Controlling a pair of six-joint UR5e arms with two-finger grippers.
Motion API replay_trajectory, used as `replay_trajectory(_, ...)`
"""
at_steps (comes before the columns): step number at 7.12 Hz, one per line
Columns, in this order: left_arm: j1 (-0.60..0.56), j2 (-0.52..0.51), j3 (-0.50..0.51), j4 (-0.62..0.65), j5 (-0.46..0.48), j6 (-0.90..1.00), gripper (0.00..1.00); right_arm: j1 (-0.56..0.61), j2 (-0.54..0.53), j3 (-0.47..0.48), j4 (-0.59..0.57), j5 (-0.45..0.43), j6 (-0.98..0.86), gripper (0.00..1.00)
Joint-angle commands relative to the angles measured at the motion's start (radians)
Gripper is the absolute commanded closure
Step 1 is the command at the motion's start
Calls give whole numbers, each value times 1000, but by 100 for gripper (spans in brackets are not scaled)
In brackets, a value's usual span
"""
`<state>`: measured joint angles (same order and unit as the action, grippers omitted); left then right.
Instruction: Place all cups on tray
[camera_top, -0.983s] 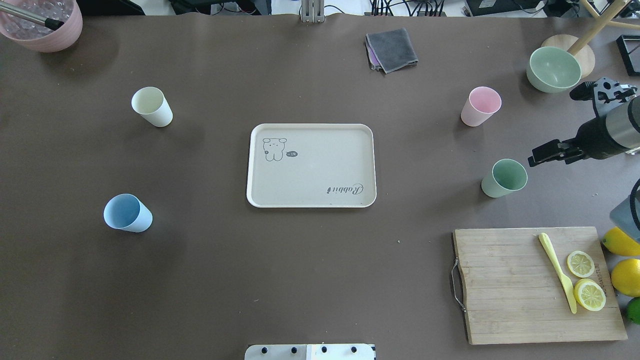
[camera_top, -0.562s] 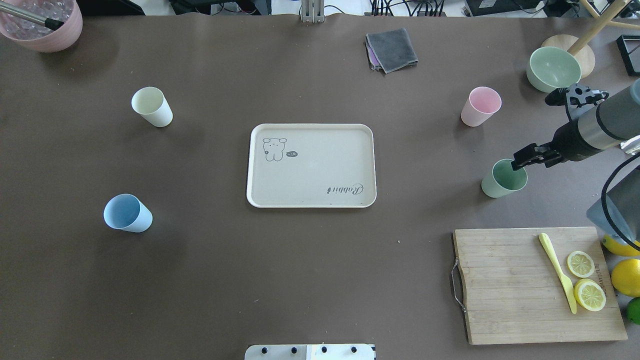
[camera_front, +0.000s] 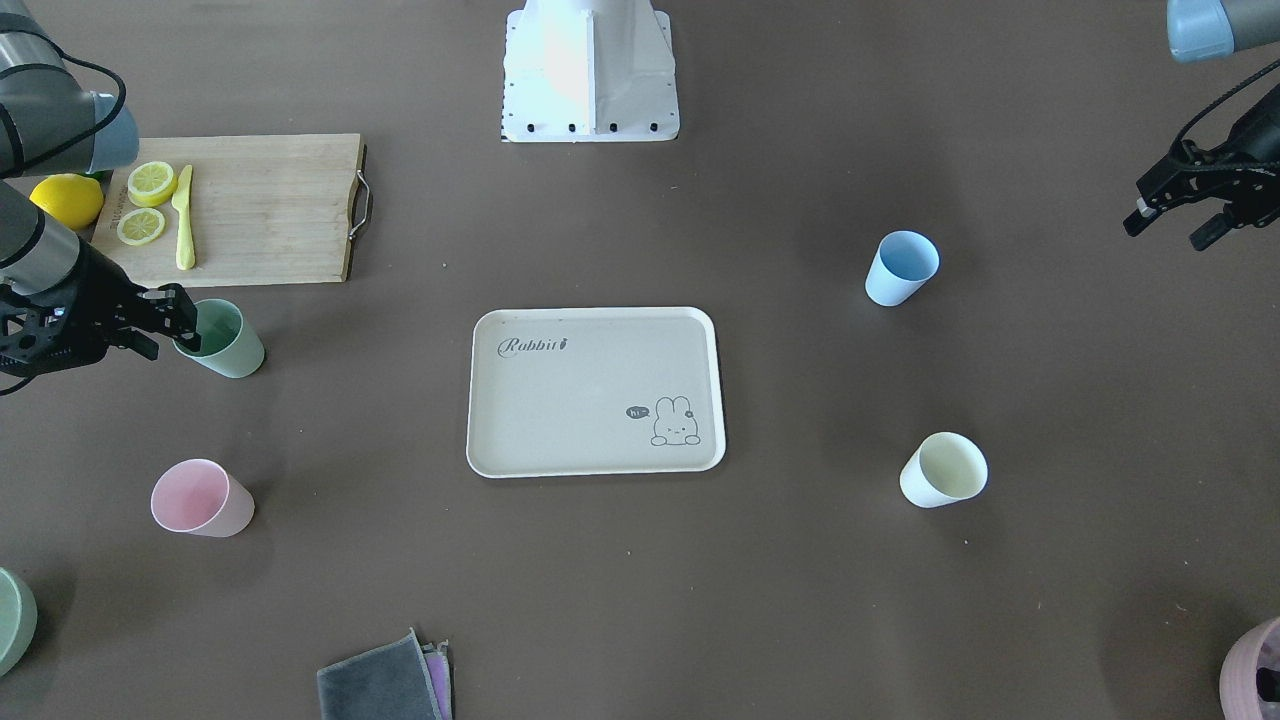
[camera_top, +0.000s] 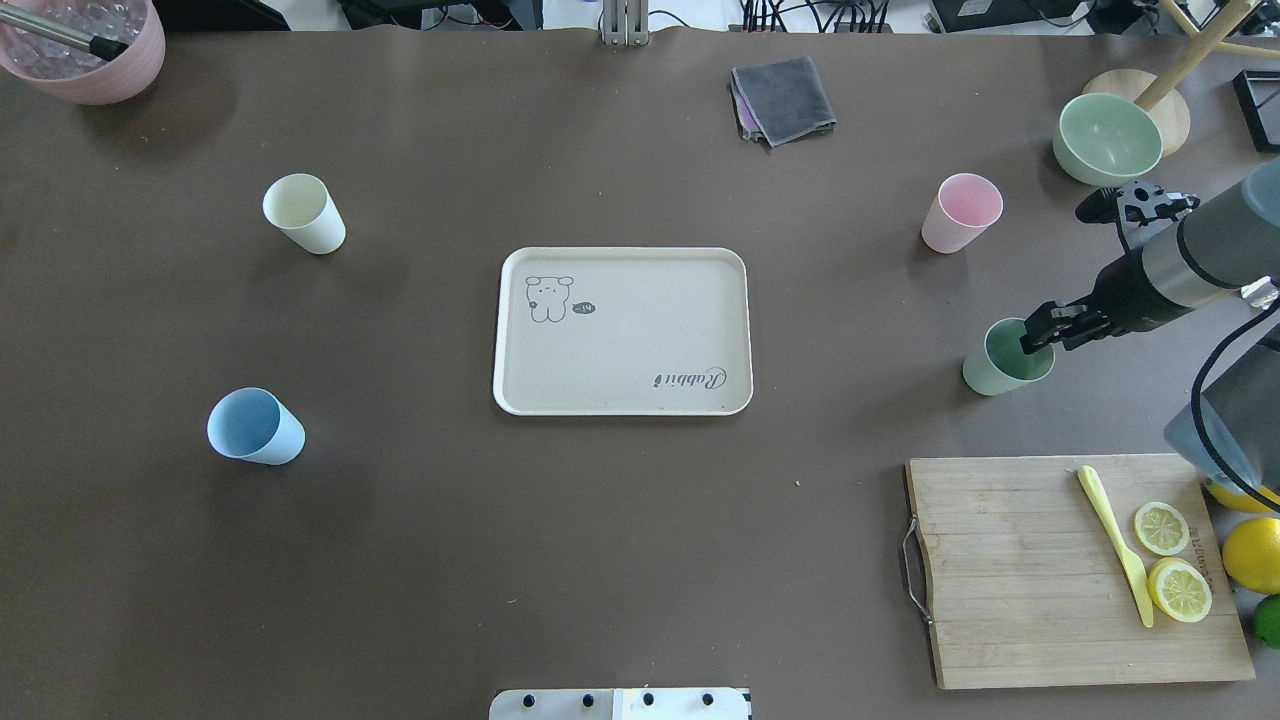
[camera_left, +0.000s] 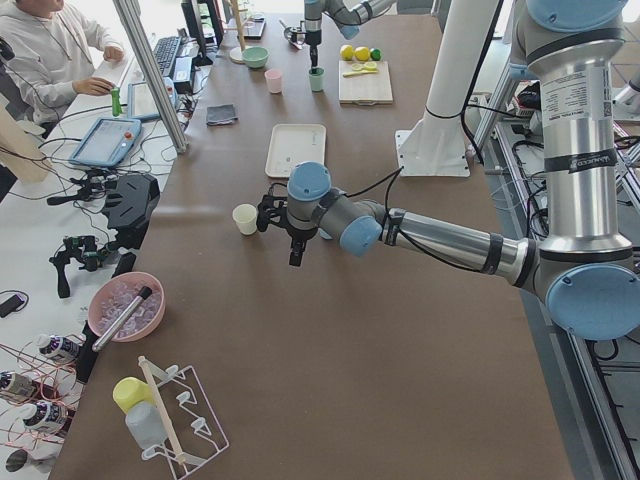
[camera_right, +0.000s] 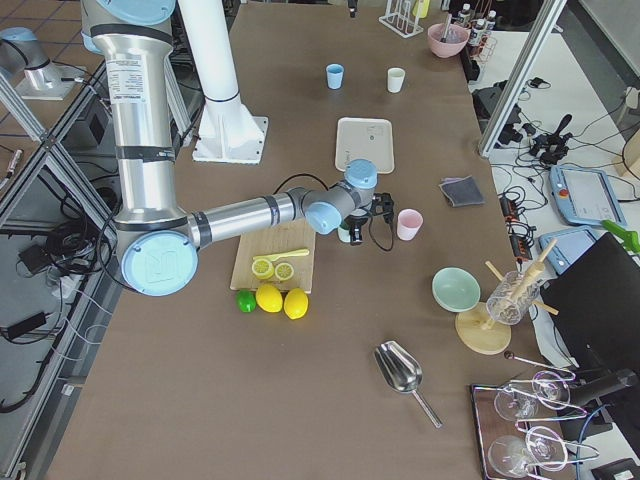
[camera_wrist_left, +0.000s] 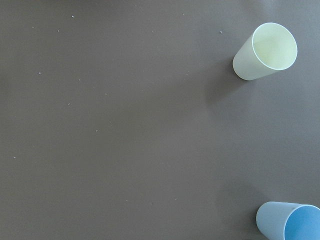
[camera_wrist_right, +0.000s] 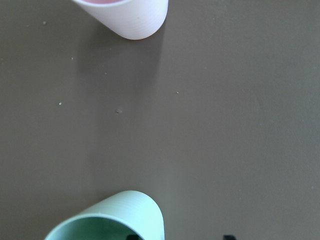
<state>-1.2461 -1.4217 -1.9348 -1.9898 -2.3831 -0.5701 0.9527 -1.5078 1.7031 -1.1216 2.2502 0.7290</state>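
The beige tray (camera_top: 620, 330) with the "Rabbit" script lies mid-table and holds nothing. Four cups stand on the table around it: cream (camera_top: 303, 213), blue (camera_top: 255, 427), pink (camera_top: 960, 212) and green (camera_top: 1005, 358). My right gripper (camera_top: 1045, 333) is open at the green cup's right rim. In the right wrist view one fingertip (camera_wrist_right: 132, 236) is inside the green cup (camera_wrist_right: 110, 220) and the other is outside its wall. My left gripper (camera_front: 1165, 228) is open and empty, hovering past the blue cup (camera_front: 900, 268). It is out of the overhead view.
A wooden cutting board (camera_top: 1010, 570) with a yellow knife and lemon slices lies front right, with whole lemons (camera_top: 1252, 553) beside it. A green bowl (camera_top: 1108, 138) stands behind the right arm. A grey cloth (camera_top: 783, 98) lies at the back and a pink bowl (camera_top: 85, 45) at the far left.
My right gripper has moved left and down, from beside the green cup to its rim, with one finger now inside the cup. The cups and the tray have not moved.
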Motion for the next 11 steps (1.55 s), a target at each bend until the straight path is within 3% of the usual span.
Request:
replay_trajectory(1,133,1,-13,-73,91,-179,12,-2,11,36,-13,32,1,100)
replay_trajectory(4,411,-35,-81,-96,278,-428,19,-49,169,64,-81,25,149,100)
replay_trajectory(5,489,-40,-79,-96,367,-433,22,-111,260,55,-114,-30,233,100)
replay_trajectory(6,520,-48,-69,-95,387,-435,24,-159,326,46,-166,-82,259,100)
replay_trajectory(8,539,-127,12,-92,393,-436,41,-250,476,-25,-205,-161,386,100)
replay_trajectory(10,541,-146,34,-90,393,-465,100,-294,506,-23,-207,-173,455,100)
replay_trajectory(11,541,-151,30,-90,393,-467,100,-310,520,-23,-208,-175,483,100)
